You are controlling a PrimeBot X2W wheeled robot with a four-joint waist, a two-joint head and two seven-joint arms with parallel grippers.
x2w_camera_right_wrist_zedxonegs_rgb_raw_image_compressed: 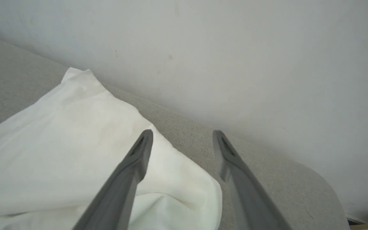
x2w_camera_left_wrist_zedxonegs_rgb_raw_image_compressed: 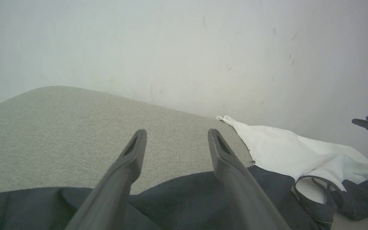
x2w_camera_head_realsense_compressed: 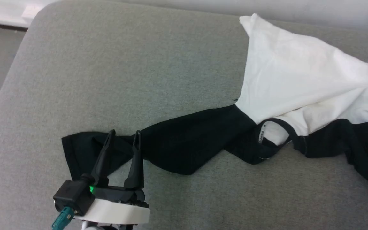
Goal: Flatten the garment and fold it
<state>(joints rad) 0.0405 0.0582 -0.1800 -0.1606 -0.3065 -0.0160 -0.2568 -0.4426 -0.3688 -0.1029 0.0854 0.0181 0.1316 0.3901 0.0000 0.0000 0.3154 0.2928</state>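
The left gripper (x2w_camera_head_realsense_compressed: 124, 132) and right gripper (x2w_camera_right_wrist_zedxonegs_rgb_raw_image_compressed: 182, 134) hung spread and empty over the rumpled garment (x2w_camera_head_realsense_compressed: 292, 73) on a grey cushion (x2w_camera_head_realsense_compressed: 107, 64), with the wall (x2w_camera_left_wrist_zedxonegs_rgb_raw_image_compressed: 171, 48) close behind.

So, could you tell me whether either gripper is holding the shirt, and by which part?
Nothing is held: the left gripper is open over the black sleeve of the garment, the right gripper open above its white body.

Garment (x2w_camera_head_realsense_compressed: 299, 80) on surface (x2w_camera_head_realsense_compressed: 123, 64), left claw (x2w_camera_head_realsense_compressed: 125, 131) over its sleeve (x2w_camera_head_realsense_compressed: 177, 150)

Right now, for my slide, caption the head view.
Open left gripper over the garment's black sleeve on a grey cushion.
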